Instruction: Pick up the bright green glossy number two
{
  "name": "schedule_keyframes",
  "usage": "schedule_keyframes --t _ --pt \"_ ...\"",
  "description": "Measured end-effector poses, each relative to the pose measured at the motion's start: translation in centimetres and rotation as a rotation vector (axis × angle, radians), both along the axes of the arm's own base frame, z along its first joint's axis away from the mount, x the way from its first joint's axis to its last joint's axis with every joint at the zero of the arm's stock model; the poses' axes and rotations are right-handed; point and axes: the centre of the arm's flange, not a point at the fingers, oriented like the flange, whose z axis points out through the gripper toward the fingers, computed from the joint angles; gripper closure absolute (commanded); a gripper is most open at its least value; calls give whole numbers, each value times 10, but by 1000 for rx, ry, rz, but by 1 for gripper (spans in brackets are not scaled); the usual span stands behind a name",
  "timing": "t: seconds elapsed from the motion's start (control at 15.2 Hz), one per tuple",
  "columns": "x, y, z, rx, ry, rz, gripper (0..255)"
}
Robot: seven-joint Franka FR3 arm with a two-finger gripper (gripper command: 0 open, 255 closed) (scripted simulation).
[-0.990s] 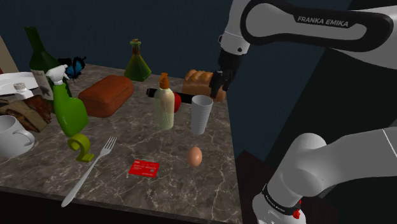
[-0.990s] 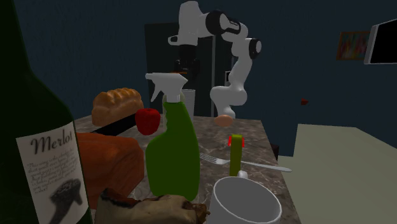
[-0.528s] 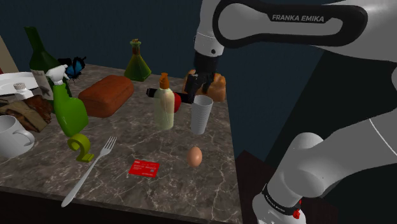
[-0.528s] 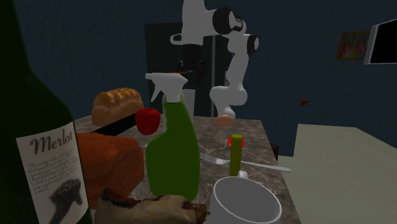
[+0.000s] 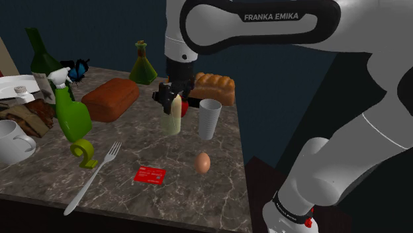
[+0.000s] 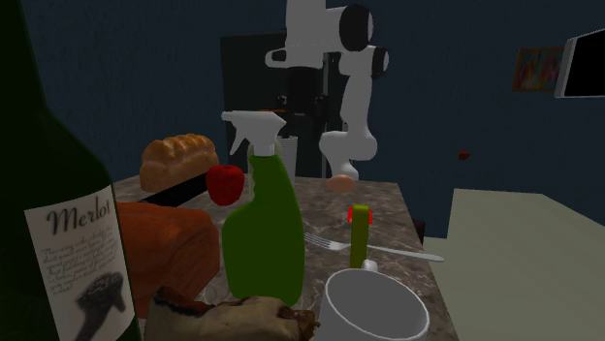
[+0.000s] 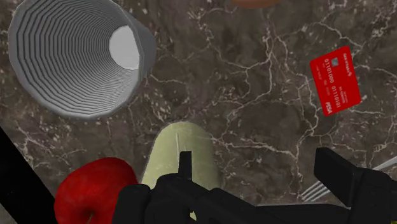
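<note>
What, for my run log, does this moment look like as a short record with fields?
target: green number two, upright on the table beside the fork, untouched
arm: gripper open, over the cream bottle, away from the target
near gripper: grey cup, red apple
held: nothing

The spray bottle (image 5: 71,112) is standing just beside the two (image 5: 83,153), and the fork (image 5: 92,177) is lying along its other side; bare counter (image 5: 142,139) is stretching between the two and the pale bottle (image 5: 171,114).
</note>
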Motion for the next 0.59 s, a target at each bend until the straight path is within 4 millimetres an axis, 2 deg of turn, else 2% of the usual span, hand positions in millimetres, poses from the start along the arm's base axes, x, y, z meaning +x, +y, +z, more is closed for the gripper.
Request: schedule_keyframes --t 0.26,0.59 --pt "24 50 -4 -4 5 34 0" --pt "42 111 -10 -10 11 77 0"
